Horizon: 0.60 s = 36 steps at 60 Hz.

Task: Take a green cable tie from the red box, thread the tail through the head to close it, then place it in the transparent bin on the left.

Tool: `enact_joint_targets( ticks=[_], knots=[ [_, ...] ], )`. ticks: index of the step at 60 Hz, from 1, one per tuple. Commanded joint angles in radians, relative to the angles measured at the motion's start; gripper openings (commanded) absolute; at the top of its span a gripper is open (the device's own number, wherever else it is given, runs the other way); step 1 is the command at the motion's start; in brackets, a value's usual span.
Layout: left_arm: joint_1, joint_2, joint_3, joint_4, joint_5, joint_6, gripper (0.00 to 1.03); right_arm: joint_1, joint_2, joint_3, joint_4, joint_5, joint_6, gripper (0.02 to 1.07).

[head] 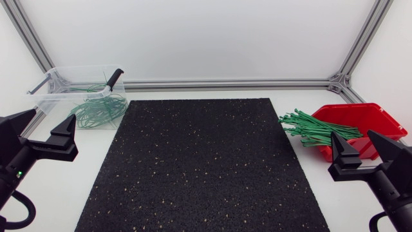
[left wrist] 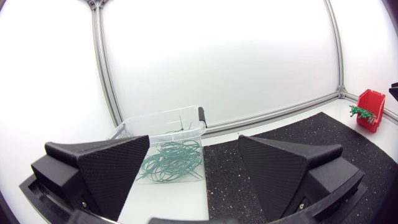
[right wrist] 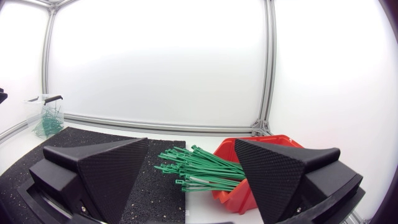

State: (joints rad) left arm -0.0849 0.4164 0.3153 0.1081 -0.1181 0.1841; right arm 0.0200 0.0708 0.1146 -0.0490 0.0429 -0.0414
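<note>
- Left arm point(head: 9, 177) and right arm point(head: 394, 193) are cut off at the head view's lower corners.
- Left end effector point(head: 42, 132) is spread and empty near the transparent bin point(head: 48, 100). Right end effector point(head: 364, 158) is spread and empty beside the red box point(head: 370, 116).
- Green cable ties point(head: 315, 127) spill from the box onto the bench point(head: 71, 187).

- The white table point(head: 61, 193) carried everything, with metal rails along its far edge.
- A black speckled mat point(head: 199, 161) lay flat across its middle, covering most of the surface.
- The transparent bin point(head: 46, 98) stood on the bare table just beside the mat's far left corner (green loops lay inside it).
- The red box point(head: 381, 120) sat on the table to the right of the mat.
- A bundle of green cable ties point(head: 315, 127) spilled from the box's open front onto the table, tips reaching the mat's edge.
</note>
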Motion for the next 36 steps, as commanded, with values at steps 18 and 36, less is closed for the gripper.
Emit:
enact_joint_targets(
  ticks=[18, 36],
  knots=[
    [0.041, -0.19, -0.151, -0.045, 0.054, -0.093, 0.99, -0.02, -0.071, -0.115, 0.049, -0.043, 0.041, 1.03],
    [0.071, -0.344, -0.263, -0.088, 0.098, -0.155, 0.98, -0.02, -0.071, -0.115, 0.049, -0.043, 0.041, 1.03]
  ],
)
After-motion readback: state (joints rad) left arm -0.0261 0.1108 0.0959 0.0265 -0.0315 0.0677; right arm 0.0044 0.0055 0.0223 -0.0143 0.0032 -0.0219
